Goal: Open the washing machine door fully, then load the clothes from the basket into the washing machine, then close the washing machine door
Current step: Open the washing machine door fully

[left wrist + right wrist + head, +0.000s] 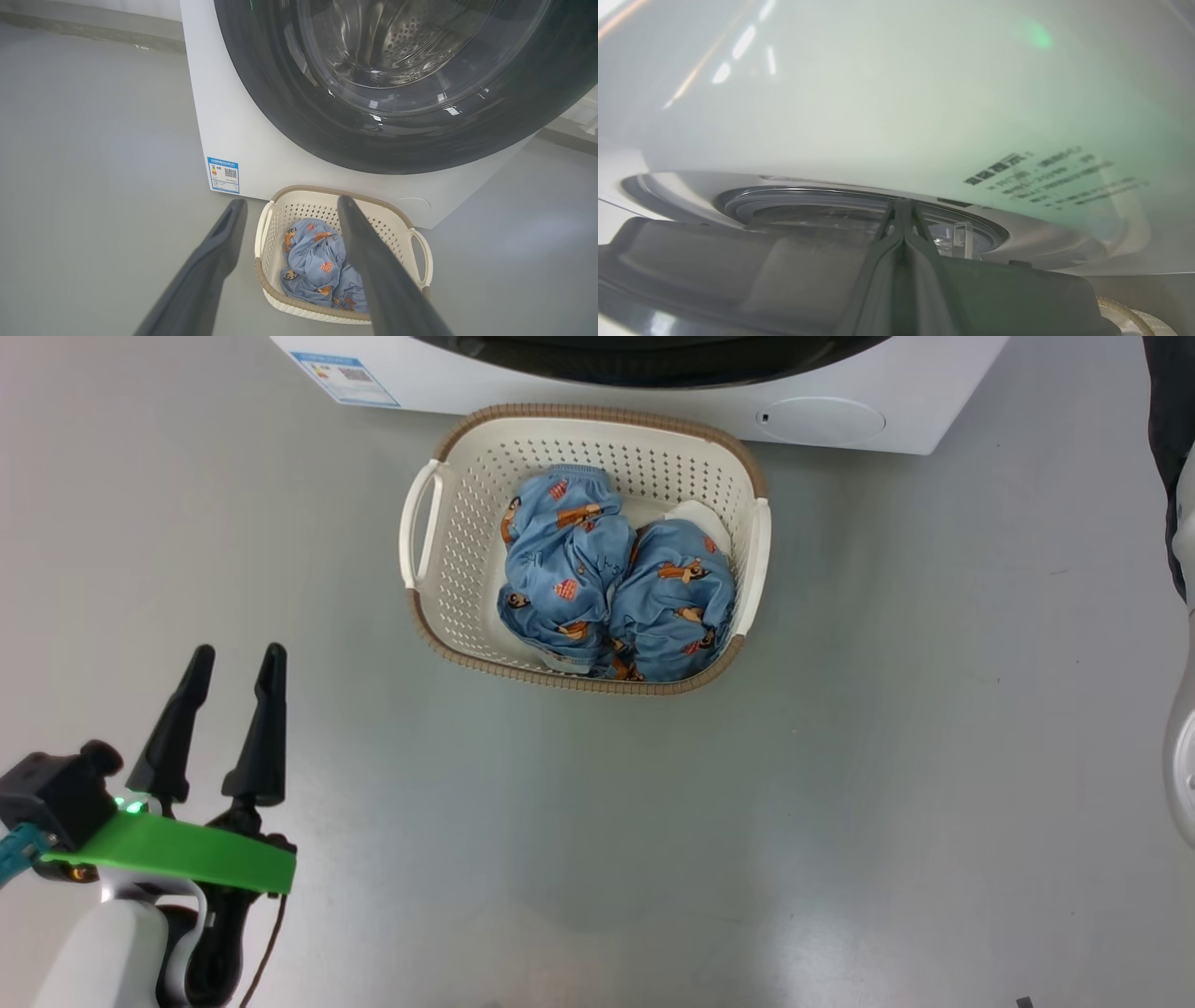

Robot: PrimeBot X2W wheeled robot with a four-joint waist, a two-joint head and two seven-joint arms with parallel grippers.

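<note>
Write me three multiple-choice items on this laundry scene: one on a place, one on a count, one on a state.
1. The basket stands:
A) on a shelf
B) on the floor before the washing machine
C) on a chair

2. Bundles of blue clothes in the basket:
A) one
B) two
C) four

3. The left gripper has its jaws:
A) open and empty
B) shut on clothes
C) shut on the basket

Key:
1 B, grey floor shows all around it.
2 B, two bundles lie side by side.
3 A, its fingers stand apart with nothing between.

Perforated plastic basket [462,569]; soft cloth clothes [569,560]; glossy black washing machine door [289,116].
</note>
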